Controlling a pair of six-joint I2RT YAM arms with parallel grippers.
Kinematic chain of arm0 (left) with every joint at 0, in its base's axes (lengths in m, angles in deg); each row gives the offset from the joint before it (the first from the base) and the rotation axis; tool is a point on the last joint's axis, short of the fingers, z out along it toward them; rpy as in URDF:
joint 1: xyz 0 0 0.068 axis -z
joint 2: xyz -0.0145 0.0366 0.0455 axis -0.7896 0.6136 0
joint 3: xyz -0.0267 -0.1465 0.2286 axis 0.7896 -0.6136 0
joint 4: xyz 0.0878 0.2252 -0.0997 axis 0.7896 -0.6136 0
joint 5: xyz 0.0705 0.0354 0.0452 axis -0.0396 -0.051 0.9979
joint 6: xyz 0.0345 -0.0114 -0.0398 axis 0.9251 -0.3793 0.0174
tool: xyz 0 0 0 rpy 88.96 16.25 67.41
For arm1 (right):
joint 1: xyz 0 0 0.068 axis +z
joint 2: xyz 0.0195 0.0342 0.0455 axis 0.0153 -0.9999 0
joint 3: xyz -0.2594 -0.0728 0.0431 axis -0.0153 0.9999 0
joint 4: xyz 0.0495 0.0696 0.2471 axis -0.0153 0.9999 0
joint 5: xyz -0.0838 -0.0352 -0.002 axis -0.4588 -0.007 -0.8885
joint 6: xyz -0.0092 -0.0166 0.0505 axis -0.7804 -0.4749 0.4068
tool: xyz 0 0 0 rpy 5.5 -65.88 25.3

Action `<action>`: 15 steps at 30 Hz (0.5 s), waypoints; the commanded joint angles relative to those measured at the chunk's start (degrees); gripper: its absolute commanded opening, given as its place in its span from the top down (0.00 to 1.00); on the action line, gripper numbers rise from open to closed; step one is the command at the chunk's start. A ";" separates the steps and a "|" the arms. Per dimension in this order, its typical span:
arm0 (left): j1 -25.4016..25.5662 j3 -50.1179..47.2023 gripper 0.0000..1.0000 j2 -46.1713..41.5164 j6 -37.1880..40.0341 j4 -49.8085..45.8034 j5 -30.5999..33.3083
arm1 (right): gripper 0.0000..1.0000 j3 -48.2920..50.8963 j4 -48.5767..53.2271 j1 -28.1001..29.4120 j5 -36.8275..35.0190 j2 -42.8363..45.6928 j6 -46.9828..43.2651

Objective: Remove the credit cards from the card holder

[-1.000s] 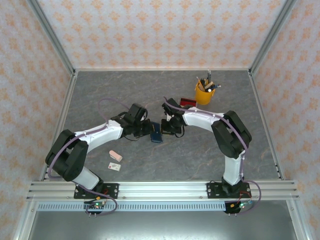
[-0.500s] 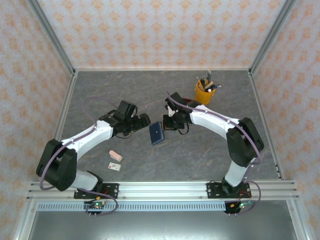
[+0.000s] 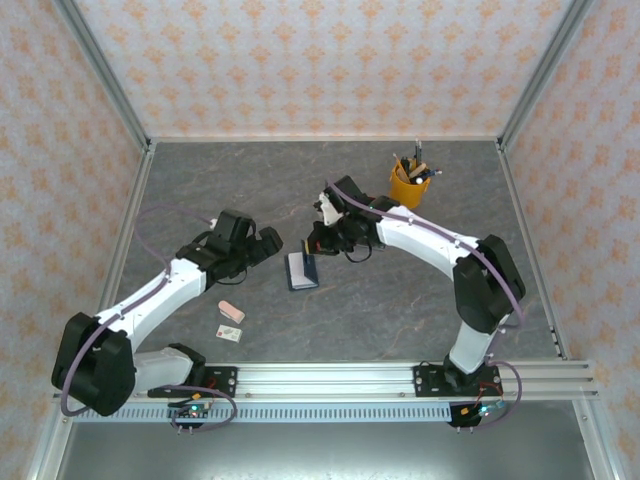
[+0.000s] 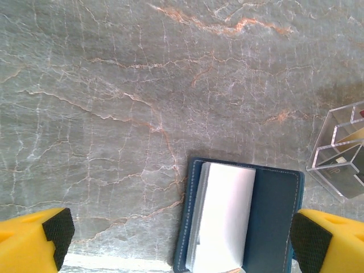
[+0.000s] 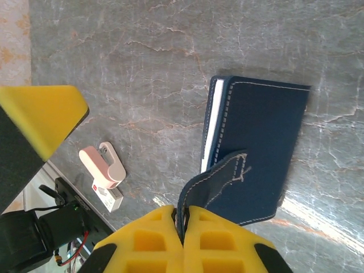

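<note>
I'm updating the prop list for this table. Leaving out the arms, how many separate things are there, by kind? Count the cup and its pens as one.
card holder: 1
pink block: 1
small white box: 1
yellow cup of pens: 1
clear tray: 1
Total: 5

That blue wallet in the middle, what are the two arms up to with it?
They are working on a navy card holder that lies on the table, partly open with its pale inner pockets showing. The right pincer is shut on the holder's closing strap, pinching it. The left pincer stands wide open next to the holder, gripping nothing.
</note>
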 commanded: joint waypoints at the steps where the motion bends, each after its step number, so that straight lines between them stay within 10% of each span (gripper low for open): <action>1: -0.33 -1.02 0.00 -1.38 -0.91 -1.67 2.93 | 0.99 -1.92 -0.57 0.16 0.62 -1.21 0.65; 15: -0.33 -1.80 0.11 5.73 -1.41 9.59 -12.48 | 1.00 5.29 11.03 -1.98 -23.41 2.03 -0.94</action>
